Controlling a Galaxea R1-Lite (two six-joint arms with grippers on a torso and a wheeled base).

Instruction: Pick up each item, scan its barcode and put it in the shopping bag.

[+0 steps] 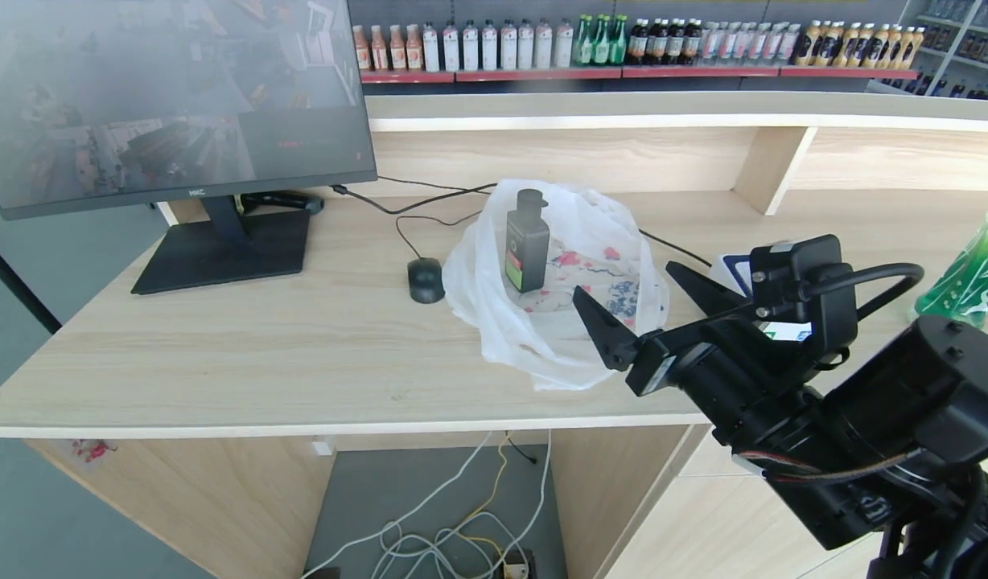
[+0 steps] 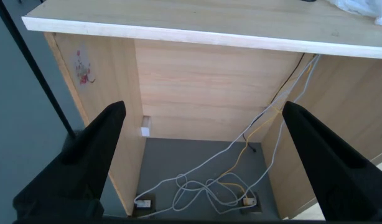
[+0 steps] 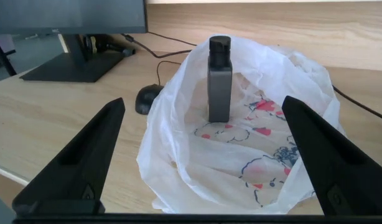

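The white plastic shopping bag (image 1: 471,283) sits open on the wooden counter (image 1: 261,346), printed inside with red and blue drawings. A dark bottle (image 1: 527,241) stands upright in it; its label is green with a red strip, the print too small to read. The right claw (image 1: 624,280) hangs just in front of the bag, fingers spread wide and holding nothing. Behind that arm lies a white box (image 1: 731,269) with blue and green print, and near the counter's right end stands a green bottle (image 1: 977,269). A mouse (image 1: 426,280) lies just left of the bag, near the monitor (image 1: 172,96). The left claw (image 2: 203,106), also spread and empty, is low, facing the cables (image 2: 209,186) under the counter
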